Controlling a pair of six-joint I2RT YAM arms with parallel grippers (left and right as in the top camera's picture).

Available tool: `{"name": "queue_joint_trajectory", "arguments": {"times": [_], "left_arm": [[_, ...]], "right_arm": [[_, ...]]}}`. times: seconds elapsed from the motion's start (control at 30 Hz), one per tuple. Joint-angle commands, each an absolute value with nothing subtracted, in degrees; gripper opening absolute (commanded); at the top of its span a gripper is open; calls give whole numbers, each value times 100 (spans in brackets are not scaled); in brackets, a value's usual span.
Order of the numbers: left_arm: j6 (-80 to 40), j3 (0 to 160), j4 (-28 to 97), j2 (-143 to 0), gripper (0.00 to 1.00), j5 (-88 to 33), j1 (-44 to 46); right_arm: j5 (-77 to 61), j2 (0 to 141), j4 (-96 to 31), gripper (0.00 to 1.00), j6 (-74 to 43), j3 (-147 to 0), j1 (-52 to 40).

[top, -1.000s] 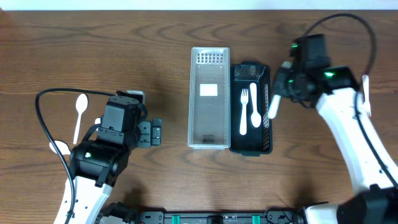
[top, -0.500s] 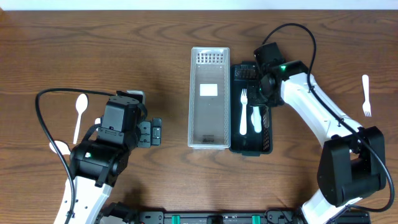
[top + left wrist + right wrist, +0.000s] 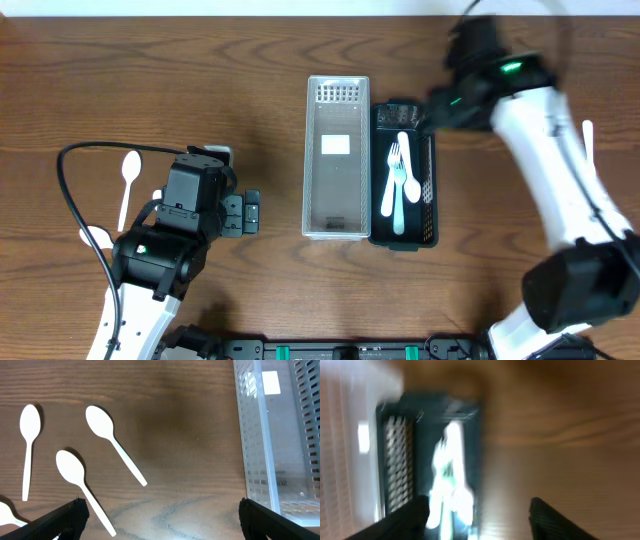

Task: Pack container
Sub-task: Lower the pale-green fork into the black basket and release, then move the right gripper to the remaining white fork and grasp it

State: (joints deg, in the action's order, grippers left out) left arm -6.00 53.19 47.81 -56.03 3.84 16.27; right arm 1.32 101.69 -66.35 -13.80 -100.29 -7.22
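Note:
A black container [image 3: 428,215] lies beside a clear container [image 3: 336,215] at the table's middle. White and light teal plastic cutlery [image 3: 398,180] lies inside the black one, a fork among the pieces. My right gripper [image 3: 433,108] hovers over the black container's far right corner, open and empty. The right wrist view is blurred; it shows the black container [image 3: 427,405] and the white cutlery [image 3: 447,472] below my open right gripper [image 3: 480,520]. My left gripper [image 3: 246,212] stands open left of the clear container. Its wrist view shows my left gripper [image 3: 160,520] over bare wood, with four white spoons [image 3: 114,443] on the left.
More white spoons [image 3: 128,178] lie on the wood left of my left arm. A white fork [image 3: 587,130] lies at the far right, partly hidden by my right arm. The clear container's wall [image 3: 257,445] stands at the right of the left wrist view.
My right gripper carried a light teal fork over the black container, opened and let it go inside, then rose toward the back right. The left arm has not moved.

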Motion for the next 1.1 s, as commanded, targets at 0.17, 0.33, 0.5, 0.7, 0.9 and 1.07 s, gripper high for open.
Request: {"name": "queue_joint_trajectory", "arguments": {"times": [0.17,0.33,0.5,0.7,0.9,1.07], "left_arm": [[-631,5435,4797,-5572,98,410,1603],[-631,5435,4799,-5572,98,410,1603],[-631,5435,4805,-5572,98,410,1603],[-631,5435,4801,-5572,98,410,1603],[-631,5435,4801,-5572,98,410,1603],[-631,5435,4801,-5572,98,410,1603]], "right_arm": [[355,10066,-6490,84,-143,-10554,1494],[49,10534,-6143,87,381,-10554,2456],[-5,11321,-5940,93,480,-10556,2842],[1,12169,-5605,95,484,-10575,2886],[21,12774,-5378,95,604,-10578,2902],[19,13050,-5293,95,615,-10578,3024]]}}
